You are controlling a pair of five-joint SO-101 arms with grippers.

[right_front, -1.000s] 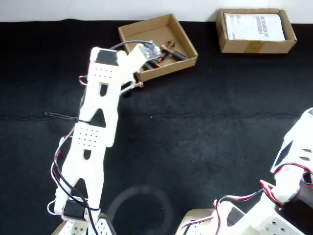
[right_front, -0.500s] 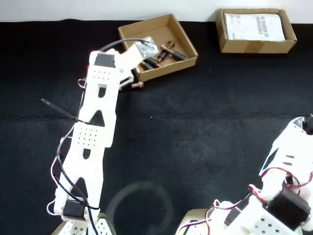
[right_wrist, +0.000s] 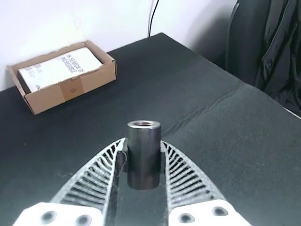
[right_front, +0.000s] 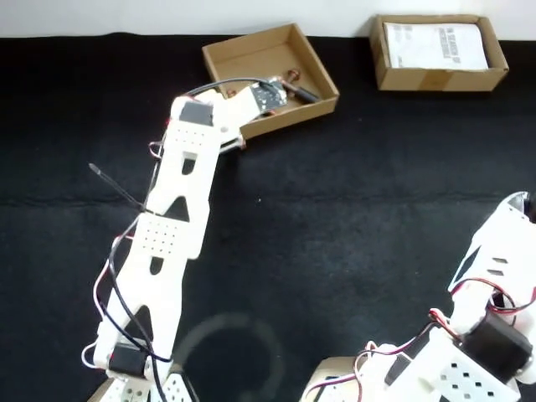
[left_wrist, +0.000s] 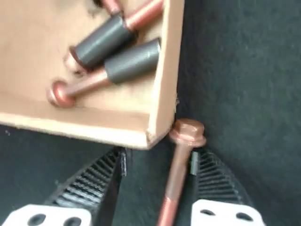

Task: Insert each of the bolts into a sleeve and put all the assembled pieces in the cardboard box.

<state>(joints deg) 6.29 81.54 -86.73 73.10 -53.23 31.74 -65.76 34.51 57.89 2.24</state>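
Since your left end effector [left_wrist: 157, 160] stands wide open around the loose bolt [left_wrist: 178, 174], which lies on the table [right_front: 335, 209] just outside the 7 o'clock corner of the cardboard box [left_wrist: 167, 70], centre on the shank before closing so the head cannot catch the wall. Your right end effector [right_wrist: 143, 146], at 3 o'clock, grips a sleeve [right_wrist: 143, 160] upright. Finished pieces [left_wrist: 108, 52] lie in the box. A second box [right_front: 435, 79] sits at 1 o'clock, well apart.

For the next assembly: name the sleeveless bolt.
The bolt on the cloth outside the cardboard box, inside the open left gripper; boxed ones wear sleeves.
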